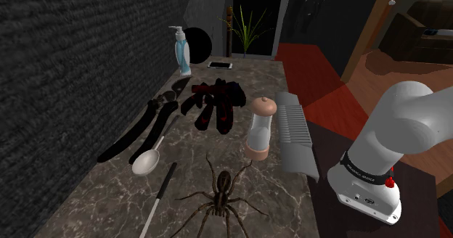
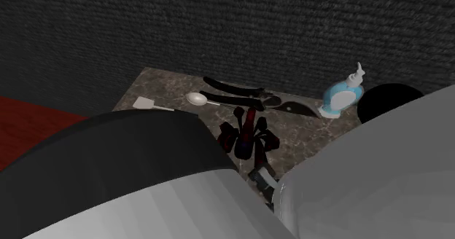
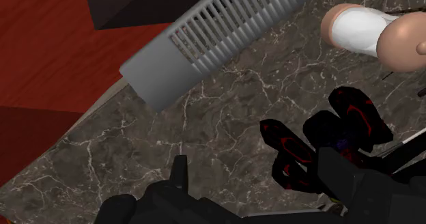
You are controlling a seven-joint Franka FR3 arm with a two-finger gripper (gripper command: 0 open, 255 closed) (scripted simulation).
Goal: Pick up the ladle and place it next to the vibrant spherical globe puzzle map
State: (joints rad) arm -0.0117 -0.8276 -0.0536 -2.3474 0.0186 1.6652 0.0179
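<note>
Surface: dark veined marble countertop, set against a rough dark wall on the shoulder view's left.

Arm: white Franka arm, bulking at the shoulder view's near right. In the second exterior view its grey and black shells cover the foreground.

Hand: all-black gripper, aimed down at bare marble between a grey slatted rack and a black lobed object with red markings. Fingers parted, nothing clasped.

Task item: pale-bowled ladle with slim handle, flat on the counter beside long black utensils. Bowl nearest, handle running toward the lobed object.

Shoulder view adds: brown spider, white-and-tan grinder, blue pump bottle.

Wrist view adds: red floor beyond the counter edge.
</note>
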